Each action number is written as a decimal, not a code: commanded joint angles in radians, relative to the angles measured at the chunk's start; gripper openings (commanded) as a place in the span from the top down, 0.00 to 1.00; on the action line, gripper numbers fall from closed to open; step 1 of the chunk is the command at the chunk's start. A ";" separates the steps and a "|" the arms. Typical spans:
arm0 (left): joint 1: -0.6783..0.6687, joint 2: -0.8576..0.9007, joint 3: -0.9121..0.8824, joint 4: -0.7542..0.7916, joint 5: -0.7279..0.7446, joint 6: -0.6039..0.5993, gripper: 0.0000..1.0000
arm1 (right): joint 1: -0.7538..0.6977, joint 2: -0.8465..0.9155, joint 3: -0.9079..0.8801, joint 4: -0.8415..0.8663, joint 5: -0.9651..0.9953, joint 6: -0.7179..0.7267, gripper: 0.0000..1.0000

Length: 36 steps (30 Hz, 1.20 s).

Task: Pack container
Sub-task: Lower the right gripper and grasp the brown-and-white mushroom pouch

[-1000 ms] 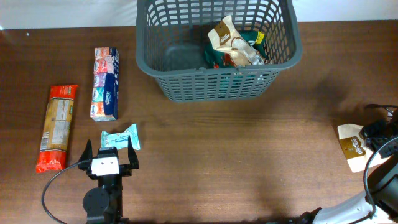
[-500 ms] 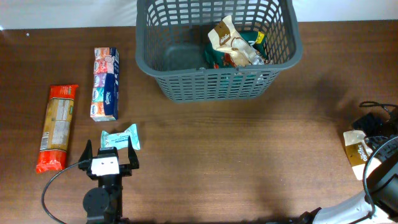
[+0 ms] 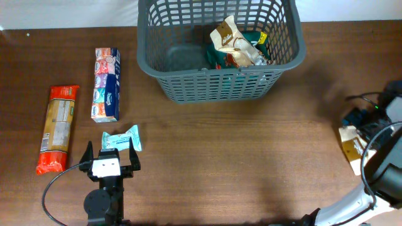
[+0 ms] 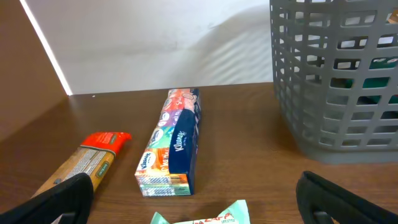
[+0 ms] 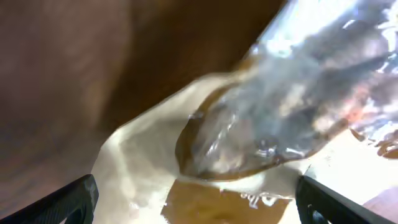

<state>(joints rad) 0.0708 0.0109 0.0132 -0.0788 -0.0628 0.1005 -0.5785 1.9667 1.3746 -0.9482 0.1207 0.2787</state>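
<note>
The container [image 3: 284,59] is a dark grey slotted basket at the back centre, with several packets [image 3: 237,44] inside; its wall also fills the right of the left wrist view [image 4: 339,74]. My left gripper [image 3: 110,157] is open near the front left, just on the near side of a small teal packet [image 3: 123,139] that lies between its fingers [image 4: 62,196] at the bottom edge of the left wrist view [image 4: 205,218]. My right gripper [image 3: 357,122] is open at the far right, close over a cream and brown packet [image 3: 350,147] with a clear window [image 5: 292,106]. That packet lies between its fingertips [image 5: 68,202].
A long tissue pack [image 3: 107,85] and an orange pasta packet [image 3: 56,129] lie on the left of the brown table [image 3: 239,157]; both show ahead of the left gripper [image 4: 174,146] [image 4: 87,165]. A black cable [image 3: 377,144] loops by the right arm.
The right gripper has gone from shut to open and has moved back and left over the cream packet, which has shifted slightly. The left arm has not moved.
</note>
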 commanded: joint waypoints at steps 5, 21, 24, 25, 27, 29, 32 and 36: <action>0.002 -0.006 -0.004 -0.001 0.007 -0.009 0.01 | 0.022 0.003 0.165 -0.058 0.075 -0.010 0.01; 0.002 -0.006 -0.004 -0.002 0.006 -0.009 0.01 | 0.022 0.003 0.213 -0.120 0.267 -0.013 0.01; 0.002 -0.006 -0.004 -0.002 0.007 -0.009 0.01 | 0.015 0.003 0.213 -0.121 0.285 -0.012 0.01; 0.002 -0.006 -0.004 -0.002 0.007 -0.009 0.01 | 0.011 0.003 0.213 -0.120 0.284 -0.012 0.01; 0.002 -0.006 -0.004 -0.002 0.007 -0.009 0.01 | -0.004 0.003 0.213 -0.119 0.283 -0.009 0.01; 0.002 -0.006 -0.004 -0.002 0.007 -0.009 0.01 | -0.023 0.003 0.212 -0.114 0.278 -0.009 0.01; 0.002 -0.006 -0.004 -0.002 0.006 -0.009 0.01 | -0.066 0.003 0.212 -0.102 0.243 -0.013 0.01; 0.002 -0.006 -0.004 -0.002 0.007 -0.009 0.01 | -0.121 0.003 0.212 -0.083 0.163 -0.028 0.01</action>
<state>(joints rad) 0.0708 0.0109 0.0132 -0.0788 -0.0631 0.1005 -0.6609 1.9667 1.5745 -1.0416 0.3408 0.2596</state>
